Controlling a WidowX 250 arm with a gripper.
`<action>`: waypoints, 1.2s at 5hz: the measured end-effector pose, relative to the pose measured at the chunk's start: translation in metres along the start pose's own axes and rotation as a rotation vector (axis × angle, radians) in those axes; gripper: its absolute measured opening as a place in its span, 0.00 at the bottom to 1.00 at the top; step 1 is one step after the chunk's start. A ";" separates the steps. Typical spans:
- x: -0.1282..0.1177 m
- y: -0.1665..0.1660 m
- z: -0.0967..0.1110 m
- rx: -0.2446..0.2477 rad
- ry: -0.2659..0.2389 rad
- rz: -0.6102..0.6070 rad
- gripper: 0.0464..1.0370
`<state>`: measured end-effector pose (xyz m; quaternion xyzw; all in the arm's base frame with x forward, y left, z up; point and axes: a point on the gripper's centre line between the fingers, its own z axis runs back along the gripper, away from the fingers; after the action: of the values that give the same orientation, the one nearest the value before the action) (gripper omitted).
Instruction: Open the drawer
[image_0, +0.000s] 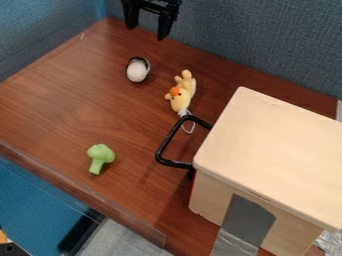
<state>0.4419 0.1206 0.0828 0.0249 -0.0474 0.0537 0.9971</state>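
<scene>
At the top edge of the camera view, left of centre, the black gripper (148, 22) hangs over the back of the table with its two fingers spread wide and nothing between them. The drawer's black handle (166, 142) sticks out from the left side of a pale wooden box (277, 150) on the right. A wide gap separates the gripper from the handle, which is lower in the view. The drawer's front faces left and is mostly hidden under the box's top, so how far it stands out cannot be told.
A yellow plush toy (182, 95) lies just behind the handle, its white string reaching the handle. Farther back is a small black-and-white round object (137, 70). Green toy broccoli (99, 158) lies at the left front, near the table edge (80, 192). Grey tape (246, 220) runs down the box's near side.
</scene>
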 end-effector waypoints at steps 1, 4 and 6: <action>-0.007 -0.001 -0.020 -0.005 0.041 0.001 0.96; -0.104 -0.062 0.001 -0.090 0.058 -0.056 0.96; -0.131 -0.113 -0.003 -0.154 0.097 -0.189 0.96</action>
<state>0.3254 -0.0048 0.0624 -0.0499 -0.0006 -0.0431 0.9978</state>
